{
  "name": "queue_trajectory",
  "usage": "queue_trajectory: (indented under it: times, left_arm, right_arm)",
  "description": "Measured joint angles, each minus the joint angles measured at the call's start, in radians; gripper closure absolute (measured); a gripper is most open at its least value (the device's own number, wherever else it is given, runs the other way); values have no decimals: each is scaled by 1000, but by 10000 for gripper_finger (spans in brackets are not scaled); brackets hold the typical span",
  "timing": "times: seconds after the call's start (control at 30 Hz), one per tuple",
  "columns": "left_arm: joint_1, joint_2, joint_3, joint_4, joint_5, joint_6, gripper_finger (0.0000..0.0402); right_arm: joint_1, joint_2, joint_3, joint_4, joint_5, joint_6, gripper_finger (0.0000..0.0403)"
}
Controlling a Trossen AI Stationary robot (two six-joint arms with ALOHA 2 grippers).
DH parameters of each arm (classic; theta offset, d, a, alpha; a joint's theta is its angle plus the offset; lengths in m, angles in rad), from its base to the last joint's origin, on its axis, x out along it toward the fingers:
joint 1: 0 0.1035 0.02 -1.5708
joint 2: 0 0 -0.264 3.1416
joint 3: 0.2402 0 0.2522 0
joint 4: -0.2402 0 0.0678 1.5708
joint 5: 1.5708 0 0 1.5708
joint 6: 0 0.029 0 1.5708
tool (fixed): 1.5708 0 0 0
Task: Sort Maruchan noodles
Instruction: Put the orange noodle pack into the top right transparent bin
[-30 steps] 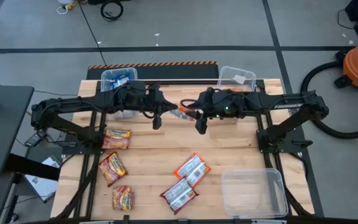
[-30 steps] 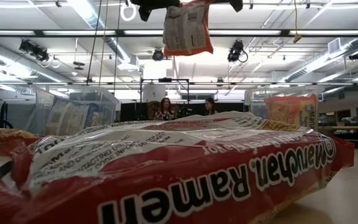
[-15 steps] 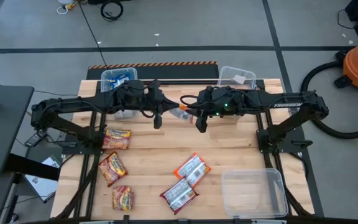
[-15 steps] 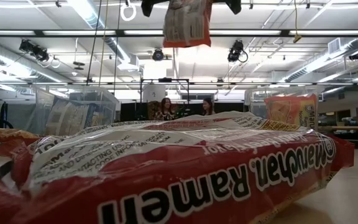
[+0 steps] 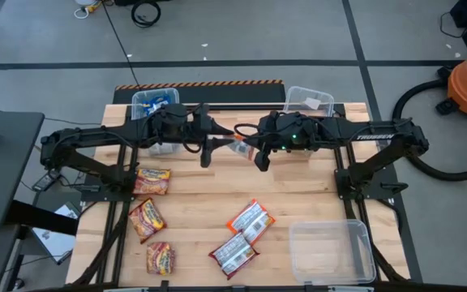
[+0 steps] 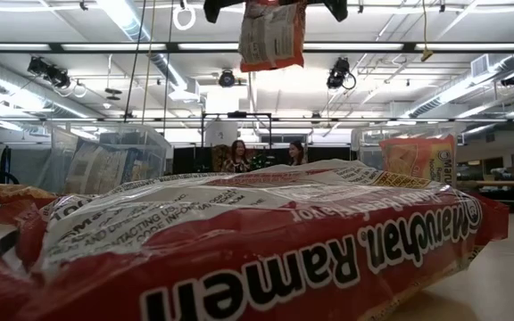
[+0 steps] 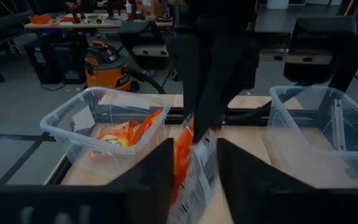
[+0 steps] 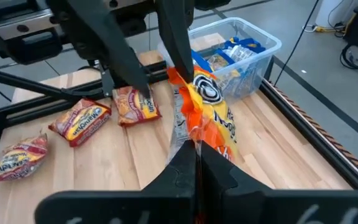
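An orange Maruchan noodles packet (image 5: 235, 146) hangs in the air above the table's far middle, between my two grippers. My right gripper (image 8: 196, 167) comes from the table's right and is shut on it. My left gripper (image 7: 194, 180) comes from the left and is open, one finger on either side of the packet (image 7: 192, 163). In the low view the packet (image 6: 272, 36) hangs high above the table. Three red packets (image 5: 152, 180) lie on the table's near left. One orange and one red packet lie at its near middle. My right gripper pinches the packet's near edge (image 8: 194, 140) between its two shut fingers, coming level from the table's right. The packet stands on edge, lifted clear of the table. My left gripper has its fingers (image 7: 157, 180) beside the packet's faces; whether they touch it I cannot tell.
A clear bin with blue packets (image 5: 154, 105) stands at the far left. A clear bin with an orange packet (image 5: 309, 101) stands at the far right, and another clear bin (image 5: 331, 250) at the near right. One red packet (image 6: 239, 259) lies close before the low camera.
My right gripper has edged toward the table's left, onto the hanging packet. The packet, tilted a second ago, now hangs straighter and slightly higher between the two grippers.
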State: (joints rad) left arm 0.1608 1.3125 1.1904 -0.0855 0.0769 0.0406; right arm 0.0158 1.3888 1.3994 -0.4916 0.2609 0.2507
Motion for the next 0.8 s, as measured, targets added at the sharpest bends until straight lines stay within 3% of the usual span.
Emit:
queue_trajectory:
  times: [0.13, 0.27, 0.43, 0.63, 0.8]
  left_arm:
    - [23, -40, -1, -59, -5, 16, 214]
    - [83, -117, -1, -100, -14, 20, 180]
    - [167, -165, 0, -82, 29, 21, 176]
    - [230, -123, 0, 21, 113, -3, 184]
    - [258, -51, 0, 176, 121, -8, 184]
  right_arm:
    - [-1, -24, 6, -75, 47, -40, 398]
    - [-31, -108, 21, -195, 82, -55, 398]
    - [-112, -221, 21, -391, 108, -110, 398]
    - [-256, -317, 20, -595, 115, -291, 398]
    - [-398, -322, -18, -699, 39, -427, 398]
